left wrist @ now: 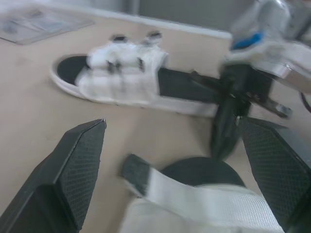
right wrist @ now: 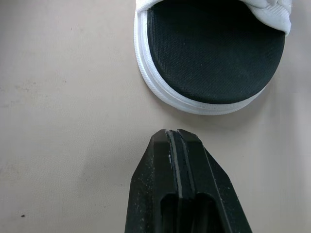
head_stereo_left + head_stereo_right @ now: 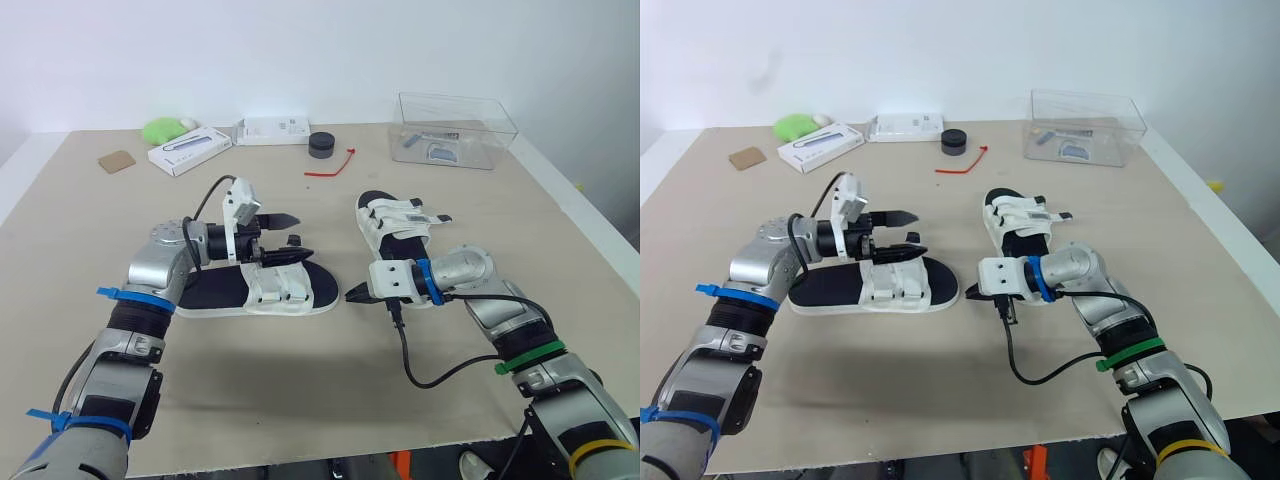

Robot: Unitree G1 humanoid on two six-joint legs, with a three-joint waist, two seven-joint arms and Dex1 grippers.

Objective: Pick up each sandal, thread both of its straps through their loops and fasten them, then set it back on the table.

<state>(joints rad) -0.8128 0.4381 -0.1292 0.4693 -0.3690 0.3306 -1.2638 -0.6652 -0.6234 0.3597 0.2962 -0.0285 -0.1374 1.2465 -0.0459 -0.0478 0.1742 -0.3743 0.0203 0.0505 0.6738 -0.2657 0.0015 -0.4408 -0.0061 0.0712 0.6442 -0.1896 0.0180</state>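
Two white-strapped sandals with black footbeds lie on the tan table. The near sandal (image 3: 255, 288) lies crosswise at centre left, and the far sandal (image 3: 400, 225) lies to its right, pointing away. My left gripper (image 3: 288, 238) hangs open just above the near sandal's straps. In the left wrist view a white strap with a black tip (image 1: 160, 187) lies between its fingers (image 1: 82, 165). My right gripper (image 3: 352, 293) is shut on nothing, low over the table between the two sandals. Its tip (image 2: 177, 141) points at the near sandal's rounded end (image 2: 214, 53).
Along the back of the table stand a clear plastic box (image 3: 455, 130), a black round puck (image 3: 322, 145), a red tie (image 3: 335, 165), two white boxes (image 3: 190, 148) (image 3: 272, 130), a green lump (image 3: 162, 128) and a brown square (image 3: 116, 160). The table's right edge (image 3: 590, 225) runs well away from the sandals.
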